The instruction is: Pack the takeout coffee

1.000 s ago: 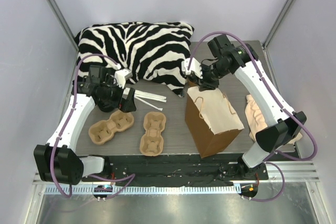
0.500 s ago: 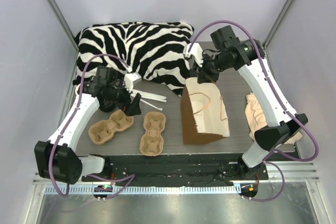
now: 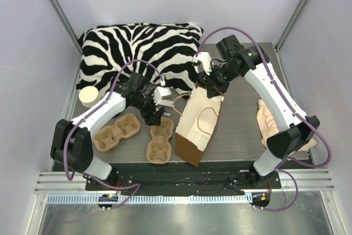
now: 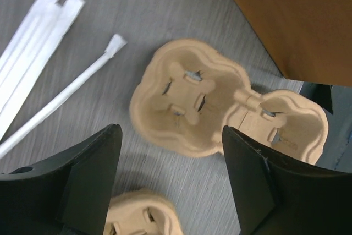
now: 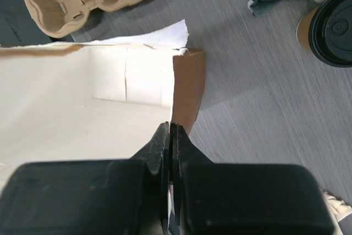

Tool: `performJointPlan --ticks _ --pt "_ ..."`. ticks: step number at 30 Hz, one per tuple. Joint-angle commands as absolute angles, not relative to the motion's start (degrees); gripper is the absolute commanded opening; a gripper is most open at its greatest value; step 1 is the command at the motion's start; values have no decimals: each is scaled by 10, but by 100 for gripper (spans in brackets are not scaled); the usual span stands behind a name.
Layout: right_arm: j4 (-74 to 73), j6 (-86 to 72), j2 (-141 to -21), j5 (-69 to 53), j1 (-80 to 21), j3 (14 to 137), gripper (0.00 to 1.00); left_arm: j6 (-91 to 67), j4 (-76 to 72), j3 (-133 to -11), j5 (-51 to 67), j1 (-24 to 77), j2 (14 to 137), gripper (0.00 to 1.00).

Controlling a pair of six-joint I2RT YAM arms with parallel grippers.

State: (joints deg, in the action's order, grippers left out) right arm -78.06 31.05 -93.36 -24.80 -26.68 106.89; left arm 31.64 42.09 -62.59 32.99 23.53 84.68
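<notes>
The takeout coffee [image 5: 331,25], a brown cup with a black lid, shows in the right wrist view, standing on the table beside the pillow corner; the top view partly hides it behind the right arm. My right gripper [image 5: 170,129] [image 3: 208,85] is shut on the upper rim of the brown paper bag [image 3: 197,126] [image 5: 82,103], whose pale inside faces the camera. My left gripper [image 4: 170,136] [image 3: 154,114] hangs open and empty above a two-cup pulp carrier, just left of the bag.
A second carrier [image 3: 115,132] lies further left. Wrapped straws [image 4: 38,31] rest on the table. A stack of lidless cups [image 3: 88,96] stands by the zebra pillow [image 3: 143,48]. A crumpled beige cloth [image 3: 269,120] lies at the right.
The left arm swung right, from beside the pillow to over a carrier, uncovering the cup stack. The right gripper closed on the bag's rim, and the bag tipped and slid left.
</notes>
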Motion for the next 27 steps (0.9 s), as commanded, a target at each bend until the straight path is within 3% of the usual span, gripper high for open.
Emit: performJointPlan --ticks 1,22,27 --pt "-856 289 -904 -262 -270 1063 1 351 383 -637 316 268 874 75" --pt "-855 305 -909 -277 -270 1060 1 454 364 -645 313 279 954 68" --pt "-859 308 -912 -279 -269 1066 1 454 399 -681 347 258 1003 53"
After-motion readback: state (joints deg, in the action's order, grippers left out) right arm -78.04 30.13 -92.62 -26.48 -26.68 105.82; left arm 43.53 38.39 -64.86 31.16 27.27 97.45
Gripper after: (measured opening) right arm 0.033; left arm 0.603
